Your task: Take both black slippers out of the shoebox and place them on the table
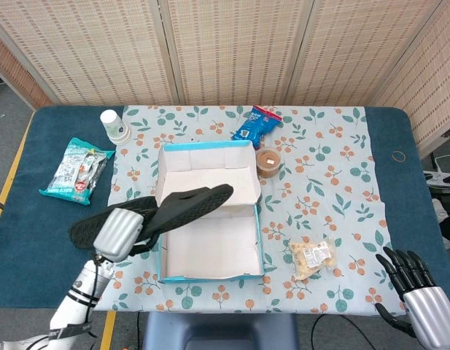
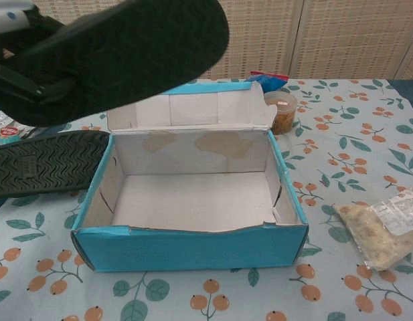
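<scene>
Slipper one (image 1: 111, 220) already lies sole-up on the tabletop by the shoebox's left wall, its long axis running toward the left edge; just right of it the left hand (image 1: 117, 233) grips the heel of the second slipper (image 1: 187, 205), held clear above the shoebox (image 1: 210, 273) with its toe pointing right over the open lid, so setting it down means carrying it leftward; the right hand (image 1: 414, 281) hangs spread and idle off the front right corner

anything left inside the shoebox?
No. The shoebox shows only its bare cardboard floor. The left hand holds one slipper above it; the other slipper lies on the table beside it.
</scene>
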Motion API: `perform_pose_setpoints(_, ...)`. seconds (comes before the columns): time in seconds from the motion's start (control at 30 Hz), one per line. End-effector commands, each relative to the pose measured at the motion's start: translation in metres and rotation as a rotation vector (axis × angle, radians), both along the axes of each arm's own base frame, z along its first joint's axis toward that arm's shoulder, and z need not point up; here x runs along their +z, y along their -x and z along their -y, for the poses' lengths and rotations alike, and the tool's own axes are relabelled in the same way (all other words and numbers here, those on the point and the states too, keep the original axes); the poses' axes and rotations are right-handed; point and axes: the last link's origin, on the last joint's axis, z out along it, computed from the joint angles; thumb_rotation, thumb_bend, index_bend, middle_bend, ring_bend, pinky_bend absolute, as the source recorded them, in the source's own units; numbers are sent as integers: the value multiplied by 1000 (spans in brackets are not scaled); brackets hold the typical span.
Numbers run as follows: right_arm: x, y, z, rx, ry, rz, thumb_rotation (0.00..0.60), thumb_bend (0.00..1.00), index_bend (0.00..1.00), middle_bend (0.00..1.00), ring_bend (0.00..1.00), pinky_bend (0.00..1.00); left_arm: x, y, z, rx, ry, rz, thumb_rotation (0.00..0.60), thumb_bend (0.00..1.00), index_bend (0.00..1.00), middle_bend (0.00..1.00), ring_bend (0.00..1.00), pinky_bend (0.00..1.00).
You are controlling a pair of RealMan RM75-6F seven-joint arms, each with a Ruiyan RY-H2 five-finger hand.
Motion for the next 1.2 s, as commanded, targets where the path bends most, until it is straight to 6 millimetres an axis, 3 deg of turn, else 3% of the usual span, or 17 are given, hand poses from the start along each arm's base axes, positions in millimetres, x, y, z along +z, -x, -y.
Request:
perform_pose_setpoints(0.03,1,0,-1,-1,6,2,567,156,0,0,0,0,43,42,13,41,-19,59,600,691,908,772,608,627)
perform_pose_setpoints(0.23,0,-1,-2,8,-4,1,566,156,0,0,0,0,68,120,14,85,-21,-10,600,691,899,762,592,622)
perform_pose_setpoints(0.37,1,-2,-3,14,-1,8,567,156,0,0,0,0,70,177,12,179,18,-27,600,691,889,749,564,606)
perform_pose_setpoints(0.53,1,-2,-4,16,-3,7,566,156,0,0,0,0,69,224,15,267,90,-81,600,692,879,740,548,601)
perform_pose_setpoints(0.73,-2,-2,-3,13,-8,-4,567,156,0,0,0,0,63,244,29,315,194,-59,600,693,877,737,547,603)
perform_pose_setpoints(0.9,-4,-2,-3,12,-12,-9,566,156,0,0,0,0,46,245,48,310,313,-9,600,693,873,731,543,600)
perform_pose_setpoints(1.2,-5,-3,-4,16,-16,-10,567,156,0,0,0,0,20,241,44,291,388,-17,600,685,847,710,516,533)
